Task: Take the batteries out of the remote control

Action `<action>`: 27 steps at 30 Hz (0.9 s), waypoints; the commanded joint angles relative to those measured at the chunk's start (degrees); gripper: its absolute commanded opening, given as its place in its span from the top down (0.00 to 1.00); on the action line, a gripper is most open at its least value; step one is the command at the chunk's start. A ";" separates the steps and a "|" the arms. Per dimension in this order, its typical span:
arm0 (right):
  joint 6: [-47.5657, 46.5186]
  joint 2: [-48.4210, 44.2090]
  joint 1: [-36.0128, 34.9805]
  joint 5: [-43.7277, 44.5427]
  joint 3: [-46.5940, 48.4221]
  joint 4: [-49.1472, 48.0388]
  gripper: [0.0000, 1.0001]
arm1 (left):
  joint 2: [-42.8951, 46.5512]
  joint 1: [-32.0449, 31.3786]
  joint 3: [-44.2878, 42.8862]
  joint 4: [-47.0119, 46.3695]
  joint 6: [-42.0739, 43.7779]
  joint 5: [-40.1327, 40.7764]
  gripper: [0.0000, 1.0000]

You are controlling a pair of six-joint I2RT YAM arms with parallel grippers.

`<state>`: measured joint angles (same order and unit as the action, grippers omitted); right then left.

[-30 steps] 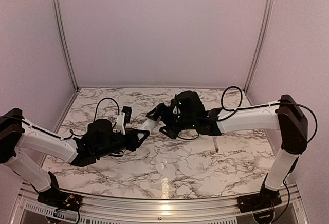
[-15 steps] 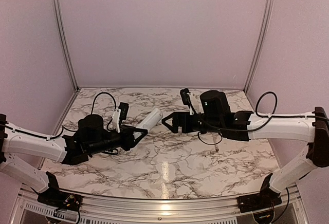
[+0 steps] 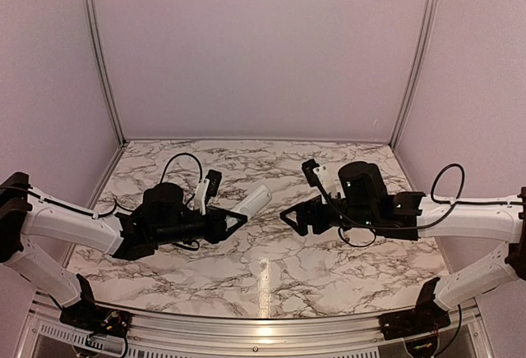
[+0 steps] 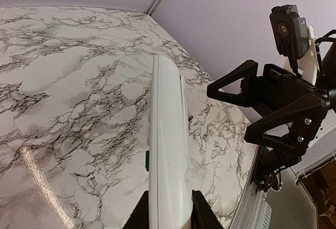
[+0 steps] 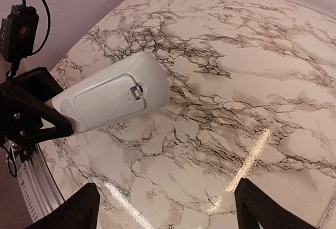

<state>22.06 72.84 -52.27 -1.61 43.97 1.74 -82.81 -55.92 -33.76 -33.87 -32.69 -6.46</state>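
My left gripper (image 3: 236,222) is shut on the near end of the white remote control (image 3: 256,200) and holds it above the marble table, far end pointing toward the right arm. In the left wrist view the remote (image 4: 168,145) runs straight out from the gripper (image 4: 169,216). In the right wrist view its back face (image 5: 113,100) shows a closed battery cover with a small latch (image 5: 137,91). The batteries are hidden. My right gripper (image 3: 289,213) is open and empty, a short way right of the remote's tip; it also shows in its own view (image 5: 168,213).
The marble table (image 3: 271,268) is walled in pale purple on three sides, with aluminium posts at the back corners (image 3: 409,71). A metal rail (image 3: 263,337) runs along the near edge by the arm bases.
My right gripper has drawn back to the right, away from the remote, and stands open. My left gripper has kept hold of the remote and shifted slightly right.
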 commanded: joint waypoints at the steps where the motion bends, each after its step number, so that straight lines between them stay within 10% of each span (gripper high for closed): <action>1: -1.86 -4.99 -0.46 -3.45 -2.56 -4.69 0.13 | -1.48 0.42 -2.26 0.44 -2.71 -3.13 1.00; 27: 9.24 -7.33 -0.47 -0.30 -1.81 -3.17 0.14 | -25.20 6.79 -4.81 -28.62 -25.87 -33.35 1.00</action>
<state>28.45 64.12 -52.27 -5.23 39.35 -4.82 -106.94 -49.21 -35.99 -54.54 -53.43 -34.87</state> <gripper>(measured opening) 0.859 0.220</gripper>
